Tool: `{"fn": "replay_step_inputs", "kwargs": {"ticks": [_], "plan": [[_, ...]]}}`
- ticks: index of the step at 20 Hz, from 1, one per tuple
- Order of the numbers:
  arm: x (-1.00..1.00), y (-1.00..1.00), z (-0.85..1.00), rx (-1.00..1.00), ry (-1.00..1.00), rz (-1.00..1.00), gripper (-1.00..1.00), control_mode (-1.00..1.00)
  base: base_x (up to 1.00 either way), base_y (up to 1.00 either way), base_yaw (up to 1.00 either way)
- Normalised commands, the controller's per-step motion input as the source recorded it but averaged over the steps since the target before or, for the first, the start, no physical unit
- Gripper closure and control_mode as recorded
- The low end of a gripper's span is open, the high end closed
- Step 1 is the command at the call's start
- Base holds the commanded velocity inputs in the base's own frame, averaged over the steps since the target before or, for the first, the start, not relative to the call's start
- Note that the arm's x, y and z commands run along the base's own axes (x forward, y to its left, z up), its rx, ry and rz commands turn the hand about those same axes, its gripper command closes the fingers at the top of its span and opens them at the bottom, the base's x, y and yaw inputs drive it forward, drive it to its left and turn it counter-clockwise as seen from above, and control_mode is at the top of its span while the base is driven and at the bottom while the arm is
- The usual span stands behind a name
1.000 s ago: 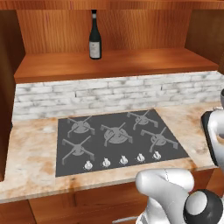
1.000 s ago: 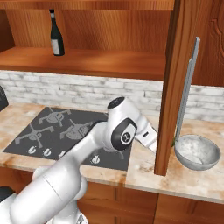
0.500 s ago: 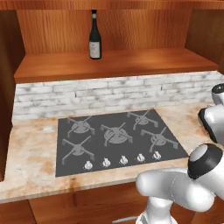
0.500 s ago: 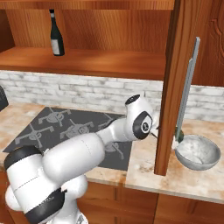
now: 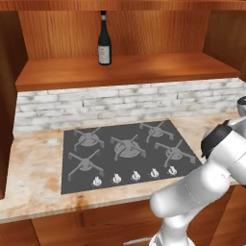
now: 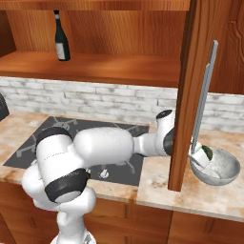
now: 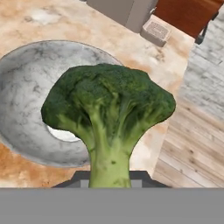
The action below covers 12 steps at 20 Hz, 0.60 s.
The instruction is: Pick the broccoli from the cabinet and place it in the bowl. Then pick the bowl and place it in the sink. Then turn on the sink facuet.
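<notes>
My gripper (image 7: 109,180) is shut on the stem of the broccoli (image 7: 109,105), a dark green lumpy head that stands upright between the fingers. Below it and to the left lies the whitish-grey mottled bowl (image 7: 26,87). In the right base view the arm reaches right behind an upright wooden panel, the gripper (image 6: 198,157) sits over the near-left part of the bowl (image 6: 220,167), and a bit of green broccoli (image 6: 208,152) shows above the rim. The reddish-brown cabinet shelf (image 5: 120,69) runs along the wall above the counter.
A wine bottle (image 5: 104,41) stands on the shelf. The black stove top (image 5: 127,151) fills the middle of the marbled counter. The upright wooden panel (image 6: 187,95) with a long metal handle (image 6: 205,90) stands just left of the bowl. A grey box (image 7: 118,8) sits beyond the bowl.
The arm has swung to the right and stretched out, carrying the gripper past the wooden panel to above the bowl. The grip on the broccoli has stayed shut.
</notes>
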Motion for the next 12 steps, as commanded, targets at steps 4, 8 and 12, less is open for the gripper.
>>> {"fn": "replay_step_inputs", "kwargs": {"ticks": [4, 8, 12], "plan": [[0.29, -0.38, -0.2, 0.1, 0.05, 0.0, 1.0, -1.0, 0.0, 0.0, 0.0], [0.49, -0.39, -0.28, 0.08, 0.01, 0.02, 1.0, -1.0, 0.0, 0.0, 0.0], [0.46, -0.37, -0.28, 0.06, 0.0, 0.04, 1.0, -1.0, 0.0, 0.0, 0.0]]}}
